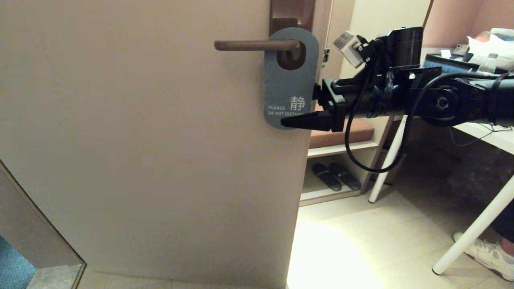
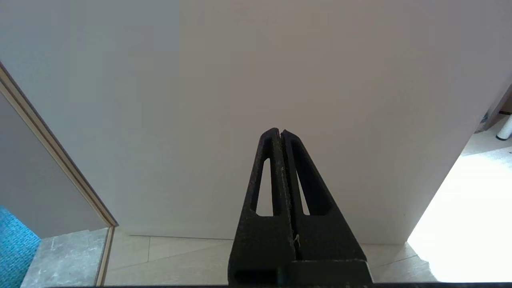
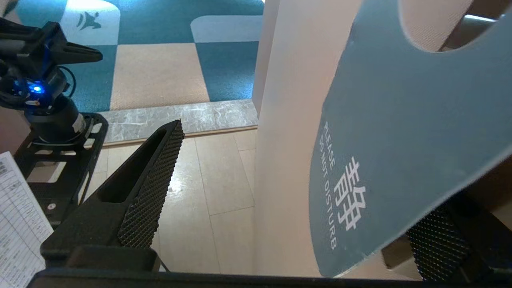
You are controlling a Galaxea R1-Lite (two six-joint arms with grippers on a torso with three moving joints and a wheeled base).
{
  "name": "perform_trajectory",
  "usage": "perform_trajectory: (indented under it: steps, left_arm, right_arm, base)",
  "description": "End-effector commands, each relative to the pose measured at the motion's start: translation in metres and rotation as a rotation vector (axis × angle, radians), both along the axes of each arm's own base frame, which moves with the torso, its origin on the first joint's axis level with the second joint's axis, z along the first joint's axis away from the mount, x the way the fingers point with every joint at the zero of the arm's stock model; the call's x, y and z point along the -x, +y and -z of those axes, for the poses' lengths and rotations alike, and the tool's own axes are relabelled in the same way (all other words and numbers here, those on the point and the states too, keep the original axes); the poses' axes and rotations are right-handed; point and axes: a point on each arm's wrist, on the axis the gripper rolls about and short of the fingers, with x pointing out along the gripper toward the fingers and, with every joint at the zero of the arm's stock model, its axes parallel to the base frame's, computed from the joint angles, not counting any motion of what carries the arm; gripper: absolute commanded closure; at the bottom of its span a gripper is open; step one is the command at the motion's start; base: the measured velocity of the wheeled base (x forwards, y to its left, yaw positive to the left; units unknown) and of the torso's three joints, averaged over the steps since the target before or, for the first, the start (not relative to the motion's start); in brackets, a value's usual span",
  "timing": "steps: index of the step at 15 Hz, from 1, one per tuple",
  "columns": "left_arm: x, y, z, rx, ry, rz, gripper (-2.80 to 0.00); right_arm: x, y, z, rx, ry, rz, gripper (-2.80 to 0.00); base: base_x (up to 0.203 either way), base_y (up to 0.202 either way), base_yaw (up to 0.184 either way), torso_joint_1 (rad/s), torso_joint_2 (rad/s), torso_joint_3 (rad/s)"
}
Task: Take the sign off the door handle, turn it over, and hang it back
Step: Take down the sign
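Head view: pale door [image 1: 140,140], tiled floor [image 1: 361,241] | sign [image 1: 290,80] on door handle [image 1: 253,45] | right pincer [image 1: 297,116] wide open astride it

A grey-blue face with white lettering is shown by the sign [image 1: 290,80] between the right gripper's [image 3: 280,208] black, cross-hatched pads [image 3: 150,188]. Above it, the door handle [image 1: 257,45] is dark bronze-brown. Beyond the gripper, carpet [image 3: 160,48] is checked teal and beige.
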Motion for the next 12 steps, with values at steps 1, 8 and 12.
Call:
perform_trajectory:
  steps: [1, 8, 12]
  left_arm:
    - [0.000, 0.000, 0.000, 0.001, 0.002, -0.001, 0.00]
    - [0.000, 0.000, 0.000, 0.000, 0.002, -0.001, 0.00]
    - [0.000, 0.000, 0.000, 0.001, 0.002, -0.001, 0.00]
  right_arm:
    - [-0.002, 0.001, 0.001, 0.002, -0.002, 0.004, -2.80]
    - [-0.014, 0.006, -0.005, -0.018, -0.009, 0.010, -2.80]
    - [-0.018, 0.008, 0.001, -0.012, 0.002, 0.019, -2.80]
  base:
    - [0.000, 0.000, 0.000, 0.000, 0.00, 0.000]
    - [0.000, 0.000, 0.000, 0.000, 0.00, 0.000]
    - [0.000, 0.000, 0.000, 0.000, 0.00, 0.000]
